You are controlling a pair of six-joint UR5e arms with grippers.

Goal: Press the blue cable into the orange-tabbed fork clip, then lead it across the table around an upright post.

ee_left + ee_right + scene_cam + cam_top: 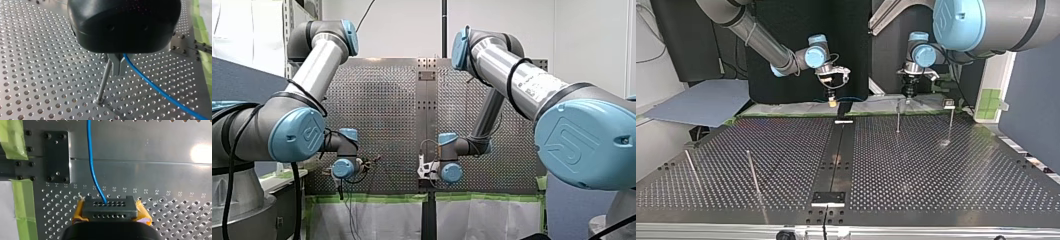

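Observation:
In the left wrist view the blue cable (160, 92) comes out from between my left gripper's (119, 71) metal fingers, which are shut on it, and runs away low over the perforated plate. An upright post (103, 82) stands right beside those fingers. In the right wrist view my right gripper (110, 216), with yellow pads, is shut on a black connector block (109, 207). The blue cable (91, 160) leaves that block and runs ahead over the middle rail. In the top view both grippers hang at the table's far edge, my right gripper (832, 100) at middle left and my left gripper (908, 91) at middle right. I cannot make out an orange-tabbed clip.
Two upright posts (898, 120) (950, 125) stand at the top view's far right, and two leaning rods (753, 172) (692, 169) at its near left. A black plate (57, 157) and green tape (23, 205) lie beside the right gripper at the table's edge.

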